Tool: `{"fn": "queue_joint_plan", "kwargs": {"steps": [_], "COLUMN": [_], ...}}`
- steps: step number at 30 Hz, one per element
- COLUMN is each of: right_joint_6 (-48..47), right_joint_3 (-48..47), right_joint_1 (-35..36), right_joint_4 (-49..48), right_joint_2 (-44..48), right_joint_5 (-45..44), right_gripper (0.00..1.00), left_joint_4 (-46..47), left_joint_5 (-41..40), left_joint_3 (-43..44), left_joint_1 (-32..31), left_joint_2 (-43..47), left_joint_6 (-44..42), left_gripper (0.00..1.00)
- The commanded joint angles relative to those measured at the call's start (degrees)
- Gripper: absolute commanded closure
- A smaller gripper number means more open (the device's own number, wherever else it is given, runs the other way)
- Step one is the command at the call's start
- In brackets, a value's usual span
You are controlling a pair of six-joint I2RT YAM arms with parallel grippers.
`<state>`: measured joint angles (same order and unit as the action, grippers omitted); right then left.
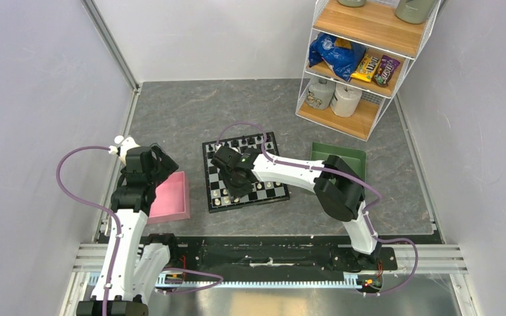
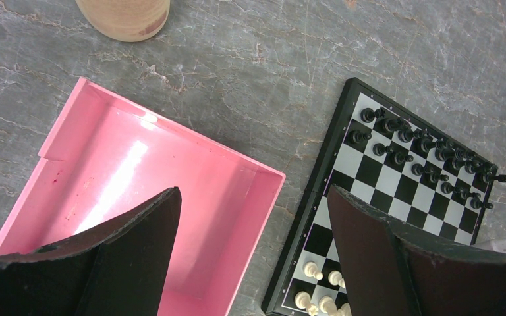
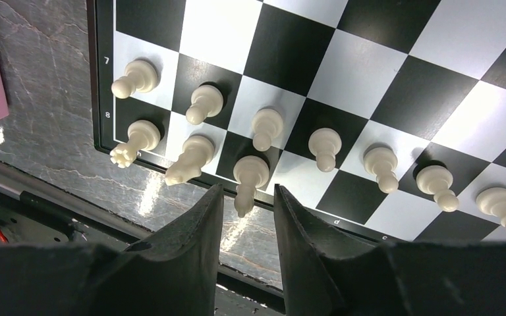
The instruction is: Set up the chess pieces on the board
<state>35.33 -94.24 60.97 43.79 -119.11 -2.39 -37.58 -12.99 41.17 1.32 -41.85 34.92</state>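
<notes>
The right pincer point(image 3: 247, 197) hangs low over the near left part of the board point(image 1: 250, 205). Its fingers point(image 3: 191, 257) are drawn narrow, one on each side of the top of a tall cream piece point(image 3: 250, 172). A sliver of gap shows on both sides, so no contact can be seen. That piece stands on the third square of the nearest row. The knight point(image 3: 191, 155) is to its left, and the rook point(image 3: 138, 137) is on the near left corner square. One row farther in, eight cream pawns point(image 3: 324, 143) stand upright side by side, each on its own square.

The board lies flat in the middle of the grey marbled desk point(image 1: 191, 112), turned slightly out of square.

The left pincer point(image 2: 253, 194) hovers to the left of the board. It is spread wide with nothing between its fingers. Below it are the right wall of the pink tray point(image 2: 105, 171) and the strip of desk between tray and board. The tray sits just beside the board's left edge.

The black pieces point(image 2: 428, 148) fill the two farthest rows of the board, packed close together.

A green tray point(image 1: 352, 161) lies right of the board, partly under the right arm. At the far right stands a wire and wood shelf rack point(image 1: 369, 26), with snack bags point(image 1: 333, 56) on its middle level.
</notes>
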Motion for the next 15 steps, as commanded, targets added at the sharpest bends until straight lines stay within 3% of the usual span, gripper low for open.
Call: {"fn": "queue_joint_plan", "kwargs": {"steps": [1,8,15], "right_joint_6": [-0.8,1.0,1.2], "right_joint_3": [-1.5,6.8,20.6], "right_joint_1": [-0.1,-4.9,-20.5], "right_joint_4": [0.5,2.4,2.5], "right_joint_2": [5.7,19.5,34.4], "right_joint_5": [-2.8,-11.2,-16.2], "right_gripper": [0.57,0.54,0.51], "left_joint_4": [1.3,1.3,1.5], "left_joint_5": [-0.1,-0.1,0.1], "left_joint_3": [0.1,0.2,0.1], "left_joint_1": [0.2,0.2,0.2], "left_joint_2": [0.2,-0.3,-0.8], "left_joint_6": [-0.9,-0.9,-1.0], "left_gripper": [0.11,0.11,0.11]}}
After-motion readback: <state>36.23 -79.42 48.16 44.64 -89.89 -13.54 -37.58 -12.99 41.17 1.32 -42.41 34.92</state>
